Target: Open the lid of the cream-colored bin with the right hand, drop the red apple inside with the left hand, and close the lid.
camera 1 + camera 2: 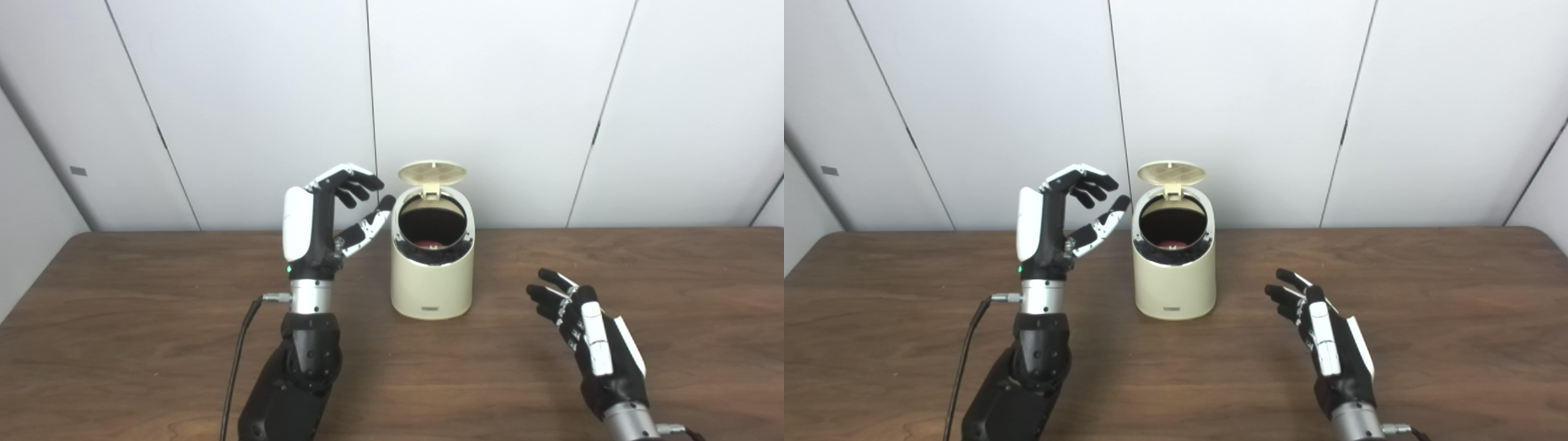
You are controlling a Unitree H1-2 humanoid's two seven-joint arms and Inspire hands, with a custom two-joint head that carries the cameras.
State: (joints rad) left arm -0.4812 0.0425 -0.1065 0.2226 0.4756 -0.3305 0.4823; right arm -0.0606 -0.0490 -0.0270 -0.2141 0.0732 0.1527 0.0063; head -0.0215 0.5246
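The cream-colored bin (432, 275) stands on the wooden table (153, 318) at mid-depth. Its round lid (432, 173) is flipped up at the back. Inside the dark opening lies the red apple (429, 245), only its top showing. My left hand (327, 214) is raised upright just left of the bin's rim, open, fingers curled apart and holding nothing. My right hand (585, 334) hovers low over the table to the right of the bin and nearer to me, open with fingers spread toward the bin.
A black cable (236, 361) runs down from the left wrist. White wall panels (490, 92) rise right behind the table's far edge.
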